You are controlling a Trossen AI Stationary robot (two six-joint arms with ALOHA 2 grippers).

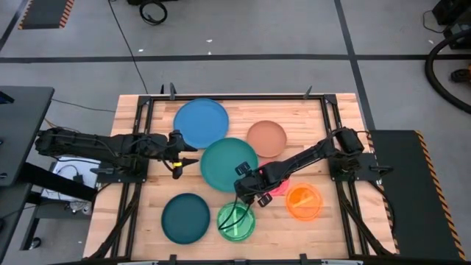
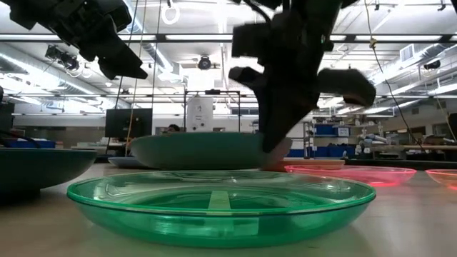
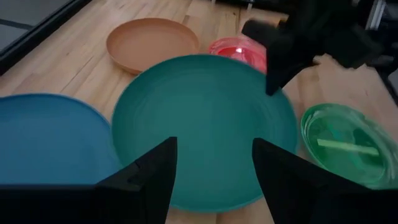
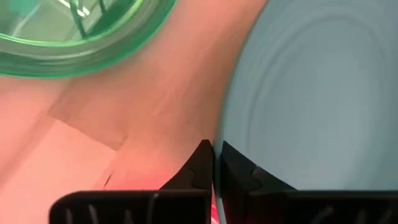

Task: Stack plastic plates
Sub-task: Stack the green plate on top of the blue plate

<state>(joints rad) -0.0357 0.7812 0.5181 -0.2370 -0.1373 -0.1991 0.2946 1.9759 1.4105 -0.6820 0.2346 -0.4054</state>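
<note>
Green plate (image 2: 221, 203): lying nearest on the bench (image 2: 414, 221). Teal plate (image 2: 207, 150) held up behind it; pink plate (image 2: 350, 174) lying behind-right; right end effector (image 2: 275, 143) hanging above.

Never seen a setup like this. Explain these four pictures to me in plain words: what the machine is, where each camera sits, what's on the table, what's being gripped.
Two dark robot arms work over a wooden table. One camera looks straight down, one sits at tabletop height, one rides each wrist. Scattered singly lie a blue plate, dark teal plate, tan plate, green plate, orange plate and pink plate. The right gripper has pinched the teal plate's rim. The left gripper waits open beside it.
</note>
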